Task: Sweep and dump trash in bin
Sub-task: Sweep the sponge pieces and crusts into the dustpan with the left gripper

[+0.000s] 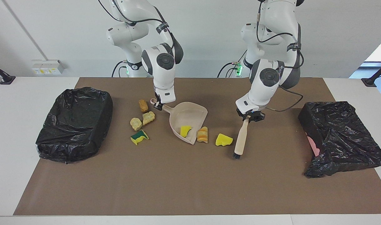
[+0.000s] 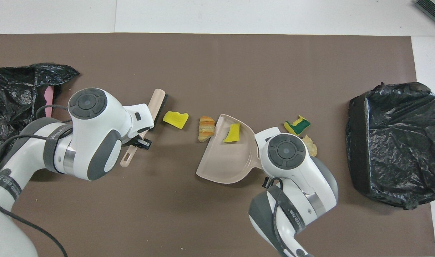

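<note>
A brown paper mat (image 1: 184, 175) covered the white table (image 1: 18, 131), with one bin lined in crinkled black plastic (image 1: 74, 123) at the right arm's end and a second black-bagged bin (image 1: 340, 137), slumped on its side, at the left arm's end. Between them the right gripper (image 1: 158, 105) was clamped shut on the handle of a beige plastic dustpan (image 1: 187, 120) lying flat on the mat, while the left gripper (image 1: 250, 117) was closed on the handle of a beige hand brush with black bristles (image 1: 240, 140), bristles down on the mat. The trash lay scattered: one yellow sponge chunk (image 1: 186, 130) already sat inside the pan, a striped orange-brown bread-like lump (image 1: 203, 134) touched the pan's lip, and another yellow sponge wedge (image 1: 223, 140) lay between that lump and the brush. Beside the pan handle, toward the upright bin, sat a brown bread lump (image 1: 143, 105), two pale tan lumps (image 1: 142, 120) and a yellow-and-green sponge (image 1: 139, 137). The sweeping step appeared to be in hand, with the dump not yet begun. The next move seemed to call for a stroke of the brush toward the pan mouth, pushing wedge and striped lump over the lip, with the pan held flat so nothing slid beneath it.
</note>
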Controlling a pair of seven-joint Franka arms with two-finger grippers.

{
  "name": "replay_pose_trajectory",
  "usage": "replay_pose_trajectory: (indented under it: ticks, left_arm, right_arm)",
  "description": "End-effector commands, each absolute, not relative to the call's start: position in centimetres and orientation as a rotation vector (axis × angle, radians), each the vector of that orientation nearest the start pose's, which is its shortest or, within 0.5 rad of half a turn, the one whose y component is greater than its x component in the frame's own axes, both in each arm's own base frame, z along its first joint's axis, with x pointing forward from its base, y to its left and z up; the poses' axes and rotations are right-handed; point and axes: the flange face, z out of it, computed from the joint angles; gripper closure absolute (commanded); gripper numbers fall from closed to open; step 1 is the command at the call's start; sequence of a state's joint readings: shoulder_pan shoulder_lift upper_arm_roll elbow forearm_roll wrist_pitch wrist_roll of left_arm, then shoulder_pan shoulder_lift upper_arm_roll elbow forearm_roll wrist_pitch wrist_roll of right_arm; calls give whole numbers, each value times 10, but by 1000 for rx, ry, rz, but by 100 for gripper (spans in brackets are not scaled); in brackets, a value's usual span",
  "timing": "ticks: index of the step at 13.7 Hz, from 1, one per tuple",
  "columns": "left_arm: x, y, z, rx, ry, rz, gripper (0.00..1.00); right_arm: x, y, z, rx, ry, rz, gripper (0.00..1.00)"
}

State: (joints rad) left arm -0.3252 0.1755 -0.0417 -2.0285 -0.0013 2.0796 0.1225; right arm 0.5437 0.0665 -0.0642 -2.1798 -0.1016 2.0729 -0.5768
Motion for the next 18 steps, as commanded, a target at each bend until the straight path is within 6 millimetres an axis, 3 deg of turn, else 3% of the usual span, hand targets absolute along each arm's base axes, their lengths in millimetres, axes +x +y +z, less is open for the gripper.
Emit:
replay_pose_trajectory:
  ticks: [1, 6, 9, 12, 16, 18]
  left_arm:
    - [503, -231, 349, -2977, 869, 228, 100]
    - [459, -305, 358, -2913, 1071, 201, 100]
    - [412, -346, 369, -2843, 1187, 240, 100]
    - [399, -350, 380, -2832, 1142, 310, 100]
    - [395, -321, 413, -2856, 1011, 384, 100]
    - [385, -315, 413, -2861, 838, 456, 100]
  right_arm:
    - [463, 235, 344, -2760, -1668, 260, 100]
    - [464, 235, 344, -2764, -1665, 250, 100]
    - [463, 235, 343, -2763, -1665, 252, 100]
    - [463, 235, 343, -2763, -1665, 252, 100]
    - [463, 235, 343, -2760, -1669, 252, 100]
    - [463, 235, 344, -2756, -1674, 265, 100]
